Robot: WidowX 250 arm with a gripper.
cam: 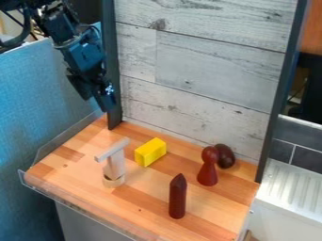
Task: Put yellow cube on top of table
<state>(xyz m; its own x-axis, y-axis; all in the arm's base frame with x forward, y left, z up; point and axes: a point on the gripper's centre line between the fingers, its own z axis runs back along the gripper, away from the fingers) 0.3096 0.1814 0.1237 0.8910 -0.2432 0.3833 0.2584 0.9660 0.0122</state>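
Yellow cube (150, 152), or rather a block longer than it was wide, was what I had to serve, and it lay by itself on the wooden tabletop (66, 173), behind which stood the pale plank wall (207, 70). My arm (80, 49) came in from the upper left of the camera view, and my pincer (97, 103) hung above the board's far left corner, near the dark post (110, 61). From there the block lay below and to the right in the view; its long axis slanted from lower left to upper right, so I judged I would need to turn to grip across it. The pale T-shaped piece (114, 164) stood to its left, close enough to be knocked; the dark red pointed piece (178, 197) and the red pawn (208, 168) were farther off, the pawn partly covering a dark egg-like piece (224, 156). The block was on the tabletop already, but I had still to reach it. Whether I was open or closed I could not tell, dark against dark; the block was well apart from me.
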